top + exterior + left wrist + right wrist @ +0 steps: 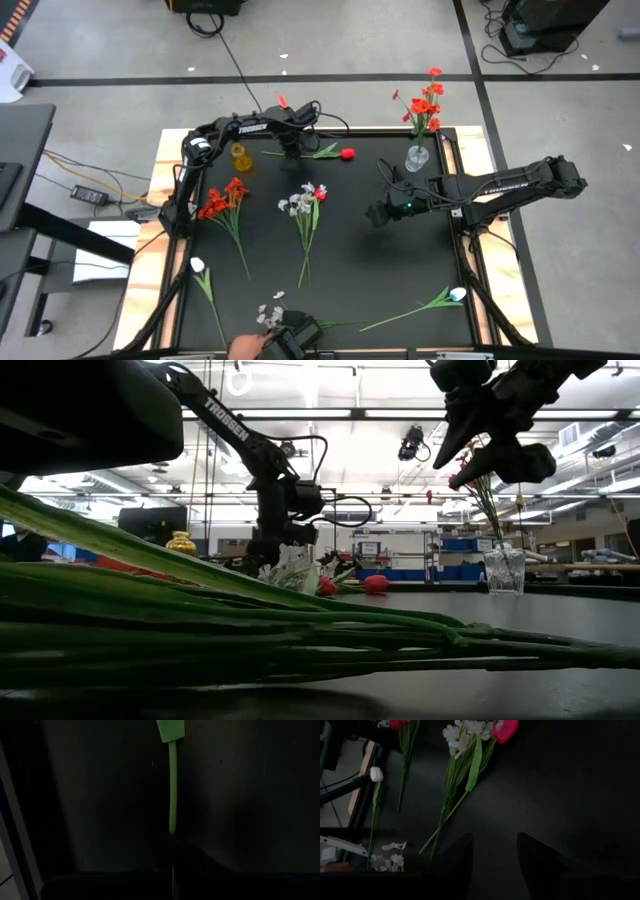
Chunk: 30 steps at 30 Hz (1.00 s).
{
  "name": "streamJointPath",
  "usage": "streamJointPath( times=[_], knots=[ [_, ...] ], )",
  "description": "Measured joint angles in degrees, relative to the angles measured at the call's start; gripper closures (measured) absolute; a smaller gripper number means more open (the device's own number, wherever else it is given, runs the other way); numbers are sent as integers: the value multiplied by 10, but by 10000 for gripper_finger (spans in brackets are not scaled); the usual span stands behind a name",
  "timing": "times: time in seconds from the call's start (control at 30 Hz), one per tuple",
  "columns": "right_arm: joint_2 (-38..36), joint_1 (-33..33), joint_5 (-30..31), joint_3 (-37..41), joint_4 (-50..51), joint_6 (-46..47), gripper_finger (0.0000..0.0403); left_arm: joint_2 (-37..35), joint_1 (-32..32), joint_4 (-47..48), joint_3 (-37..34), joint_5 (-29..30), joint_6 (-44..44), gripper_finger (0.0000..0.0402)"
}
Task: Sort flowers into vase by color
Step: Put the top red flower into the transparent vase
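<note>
Along the bench's near edge, white sprigs (270,314) and a white tulip (457,295) are laid. Mid-bench, the white-and-pink bunch (305,203) is spread flat, with the right gripper (377,214) hung off to its right, fingers parted and empty. Near the far edge, the green stem (172,800) of a red tulip (347,153) is pinched shut by the left gripper (291,147). Red blooms (425,102) are stood in the clear glass vase (417,158).

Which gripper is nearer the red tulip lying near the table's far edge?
Left. The left gripper is down on the stem of the red tulip. The right gripper hovers open over the table's middle right, apart from it, nearer the clear vase.
</note>
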State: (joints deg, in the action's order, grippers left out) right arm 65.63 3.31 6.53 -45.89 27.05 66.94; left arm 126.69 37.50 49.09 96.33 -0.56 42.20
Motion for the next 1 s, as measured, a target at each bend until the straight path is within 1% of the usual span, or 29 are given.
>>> streamJointPath(
  times=[0.13,0.37,0.63,0.8,0.9,1.0],
  knots=[
    [0,0,-2,0,0,0,241,0,0,-9,-1,-5,-35,395],
    [0,0,0,0,0,4,241,0,-1,-17,-1,-14,-42,395],
    [0,0,15,0,3,6,241,0,-1,-25,-1,-17,-122,395],
    [0,0,26,0,19,23,241,-10,-2,-30,-3,-19,-140,395],
    [0,0,26,0,35,25,241,-19,2,-42,-3,-33,-169,395],
    [0,0,25,0,46,26,241,-32,9,-40,-2,-68,-207,395]
  ],
)
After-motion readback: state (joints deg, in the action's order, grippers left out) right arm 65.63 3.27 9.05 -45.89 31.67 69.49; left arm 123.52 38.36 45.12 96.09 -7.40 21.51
